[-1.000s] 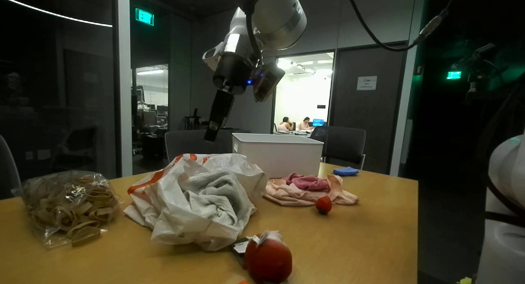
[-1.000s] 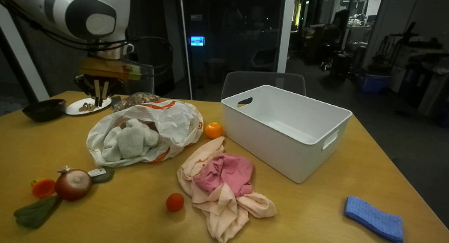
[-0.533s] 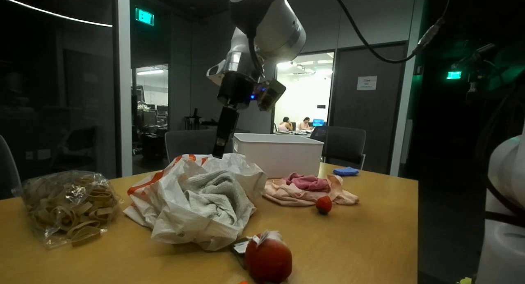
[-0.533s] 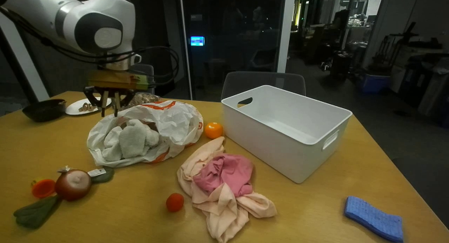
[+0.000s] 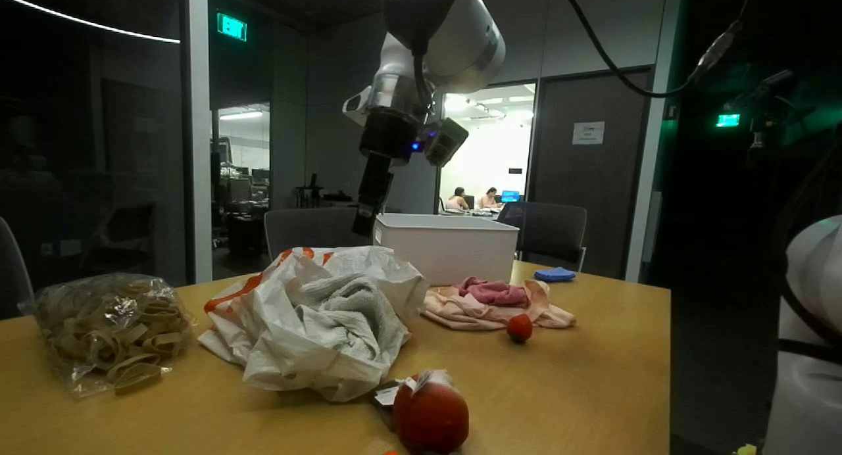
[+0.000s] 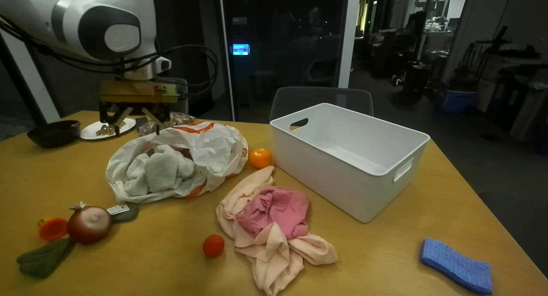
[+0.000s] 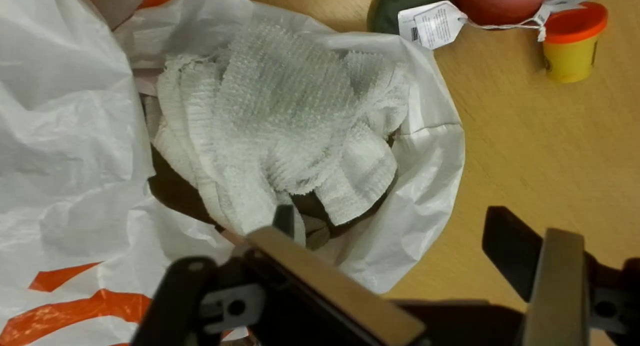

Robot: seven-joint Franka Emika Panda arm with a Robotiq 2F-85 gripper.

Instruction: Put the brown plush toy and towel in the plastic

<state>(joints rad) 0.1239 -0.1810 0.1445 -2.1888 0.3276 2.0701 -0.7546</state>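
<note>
The white plastic bag point(image 6: 214, 148) lies with its mouth spread on the table, orange print on its side. Inside that mouth is the pale grey towel point(image 7: 280, 106), bunched up. Brown patches point(image 7: 177, 186) peek out beneath the towel in the wrist view; they look like the brown plush toy, mostly covered. My gripper point(image 6: 137, 132) hangs above and behind the bag, jaws wide apart and holding nothing. In the wrist view one of its fingers point(image 7: 325, 286) overlaps the bag's opening, while the other is over bare table.
A white bin point(image 6: 342, 159) stands beside the bag, with an orange fruit point(image 6: 260, 158) between. Pink and peach cloths point(image 6: 274, 219), a tomato point(image 6: 213, 246), an onion point(image 6: 90, 224) and a blue sponge point(image 6: 456, 266) lie nearer. Behind are a plate point(image 6: 87, 132) and a pan point(image 6: 55, 134).
The jaws have gone from nearly together to wide apart. My gripper came down toward the bag, then rose a little. Bag and towel look unmoved.
</note>
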